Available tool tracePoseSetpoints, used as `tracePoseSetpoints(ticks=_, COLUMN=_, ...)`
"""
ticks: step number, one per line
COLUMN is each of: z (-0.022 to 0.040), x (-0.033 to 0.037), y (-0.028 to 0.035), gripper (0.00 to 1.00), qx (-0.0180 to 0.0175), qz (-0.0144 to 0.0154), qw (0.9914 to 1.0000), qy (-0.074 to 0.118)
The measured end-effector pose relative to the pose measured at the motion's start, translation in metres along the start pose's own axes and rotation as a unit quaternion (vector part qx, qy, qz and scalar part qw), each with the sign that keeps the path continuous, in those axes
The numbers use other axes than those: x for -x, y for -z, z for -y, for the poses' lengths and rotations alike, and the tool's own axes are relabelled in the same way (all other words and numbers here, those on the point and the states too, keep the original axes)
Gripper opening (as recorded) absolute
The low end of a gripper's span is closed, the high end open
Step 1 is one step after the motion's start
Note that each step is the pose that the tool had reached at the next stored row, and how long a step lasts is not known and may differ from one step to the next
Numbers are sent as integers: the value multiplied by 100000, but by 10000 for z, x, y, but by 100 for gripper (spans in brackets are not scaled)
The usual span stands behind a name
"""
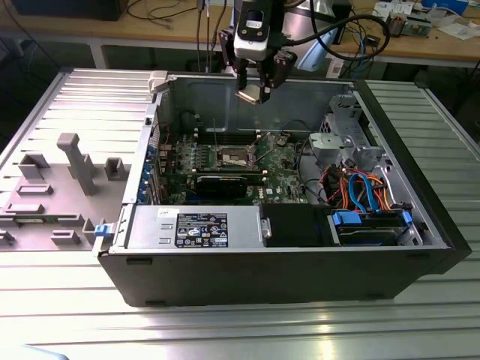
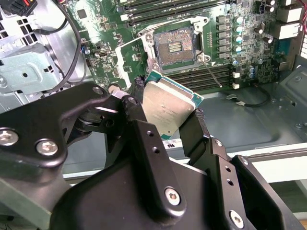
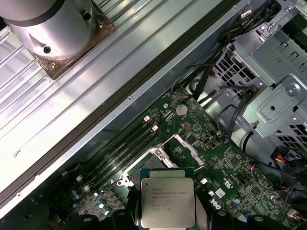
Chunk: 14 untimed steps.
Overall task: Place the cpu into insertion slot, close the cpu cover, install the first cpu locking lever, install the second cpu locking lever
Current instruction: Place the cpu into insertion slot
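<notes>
Closest to the wrist cameras, the gripper (image 1: 260,81) is pinching the cpu (image 2: 168,108) by two opposite edges, silver lid facing the lens. That's an edge grip, I'd say, so the underside stays free to seat. In the exterior view it hangs at upper middle of the frame, well above the board and near the back wall of the case (image 1: 210,97). Beyond the chip, down on the motherboard (image 2: 110,67), the slot (image 2: 173,45) sits with its contact field bare, nothing lying over it. Chip and slot are well apart. Farther on run the long memory slots (image 2: 182,10).
</notes>
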State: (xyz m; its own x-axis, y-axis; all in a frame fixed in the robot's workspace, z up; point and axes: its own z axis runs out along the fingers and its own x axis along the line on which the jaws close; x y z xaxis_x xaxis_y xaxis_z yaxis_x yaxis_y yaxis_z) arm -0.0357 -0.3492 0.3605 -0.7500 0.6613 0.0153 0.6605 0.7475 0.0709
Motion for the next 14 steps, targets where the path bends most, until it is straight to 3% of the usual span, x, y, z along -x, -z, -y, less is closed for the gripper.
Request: tracePoseSetpoints(ticks=14, z=17, x=-19, y=2, gripper=54, qx=-7, qz=3, qw=100000, qy=-35)
